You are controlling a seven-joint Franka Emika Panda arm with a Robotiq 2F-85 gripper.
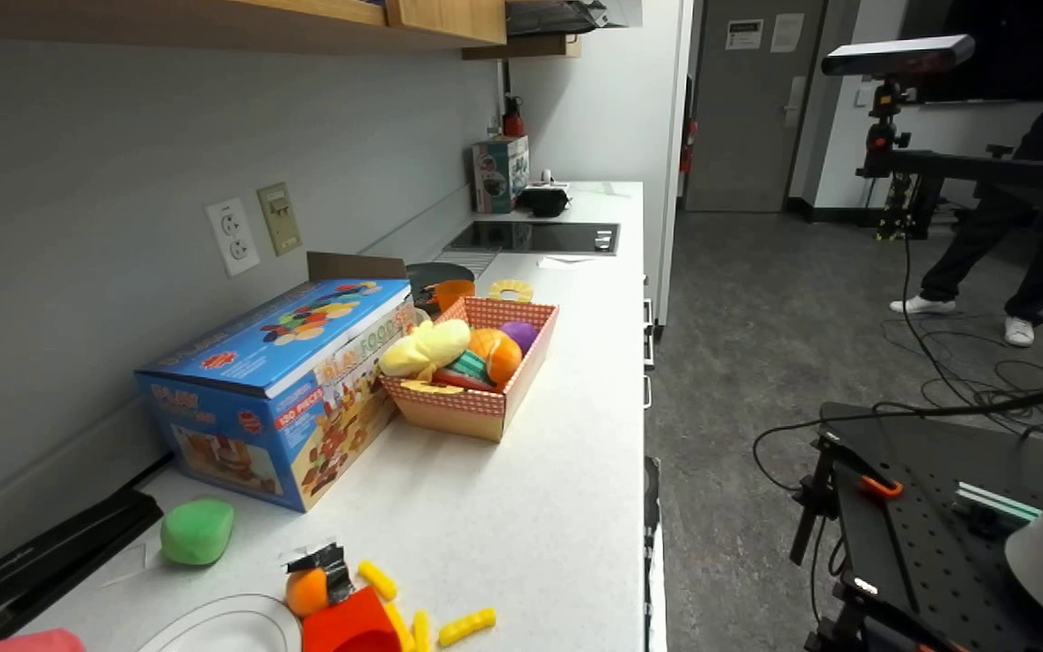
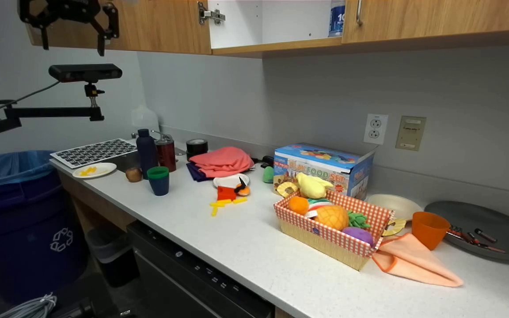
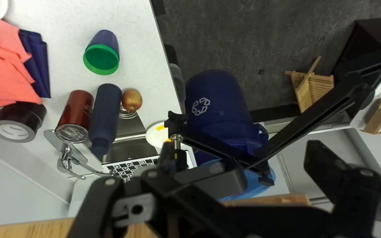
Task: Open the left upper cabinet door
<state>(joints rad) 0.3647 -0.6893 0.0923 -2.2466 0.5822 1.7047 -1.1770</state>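
The left upper cabinet door is wooden and swung wide open in an exterior view. Its metal hinge is exposed, and the white cabinet interior shows with a blue-labelled bottle inside. The door's handle is not visible. My gripper is open in front of the door's outer end, high above the counter, with nothing between its fingers. In the wrist view the open gripper spans the lower part, with a wooden edge beyond it. Whether it touches the door cannot be told.
A closed wooden door with a handle is to the right. A camera on a black arm stands below the gripper. The counter holds a food basket, toy box, cups and bottles. A blue bin stands left.
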